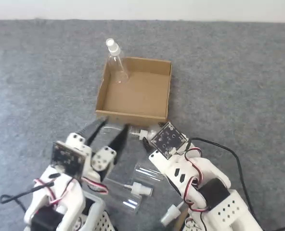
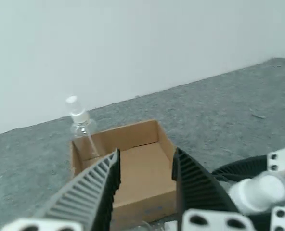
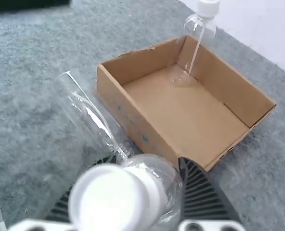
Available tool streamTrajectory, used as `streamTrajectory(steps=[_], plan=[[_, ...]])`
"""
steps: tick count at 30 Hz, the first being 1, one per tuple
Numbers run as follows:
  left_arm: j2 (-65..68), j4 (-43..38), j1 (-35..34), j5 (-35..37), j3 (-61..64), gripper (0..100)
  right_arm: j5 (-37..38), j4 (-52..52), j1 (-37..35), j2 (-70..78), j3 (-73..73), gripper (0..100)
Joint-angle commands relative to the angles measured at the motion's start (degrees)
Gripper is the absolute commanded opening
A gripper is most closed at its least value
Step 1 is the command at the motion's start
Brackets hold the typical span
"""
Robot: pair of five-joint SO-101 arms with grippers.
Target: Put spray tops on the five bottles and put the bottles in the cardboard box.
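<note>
Closest to the arm bases, a couple of spare bottles [image 1: 125, 195] and a loose spray top [image 1: 170, 215] lie on the grey carpet [image 1: 239, 72], so there's plenty left to do.

Just past those, the right gripper [image 3: 145, 166] is clamped on the neck end of a clear bottle [image 3: 92, 115], which it holds up off the carpet in front of the box. A white spray top [image 3: 109, 199] sits right at that neck. I'd call this the capping step for bottle number two, though I can't tell if the top is fully seated.

The left gripper [image 2: 145, 163] has its jaws spread, up in the air with nothing between them.

Beyond both is the cardboard box [image 1: 133, 117], with one finished bottle [image 1: 117, 65] standing in its far corner on the left arm's side, top on.

My guess for the next move: check the top is pushed home, then lift the bottle over the near wall and set it down on the bare floor of the box, well apart from the standing one so it doesn't get knocked over. That near wall is just beside the bottle, so it needs to stay up, not a straight shove.
</note>
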Motion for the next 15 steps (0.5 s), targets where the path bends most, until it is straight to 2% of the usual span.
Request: streamTrajectory(steps=[1, 9, 15], plan=[[-0.7, -1.14, -8.09, -0.09, -0.22, 14, -0.7, 1.36, 0.92, -1.19, -3.16, 7.9], [-0.7, -5.27, -15.74, -0.09, 4.53, 2, -0.7, 1.36, 1.01, -1.19, -3.16, 7.9], [-0.7, -11.34, -21.8, -0.09, 9.98, 1, -0.7, 1.36, 1.01, -1.19, -3.16, 7.9]])
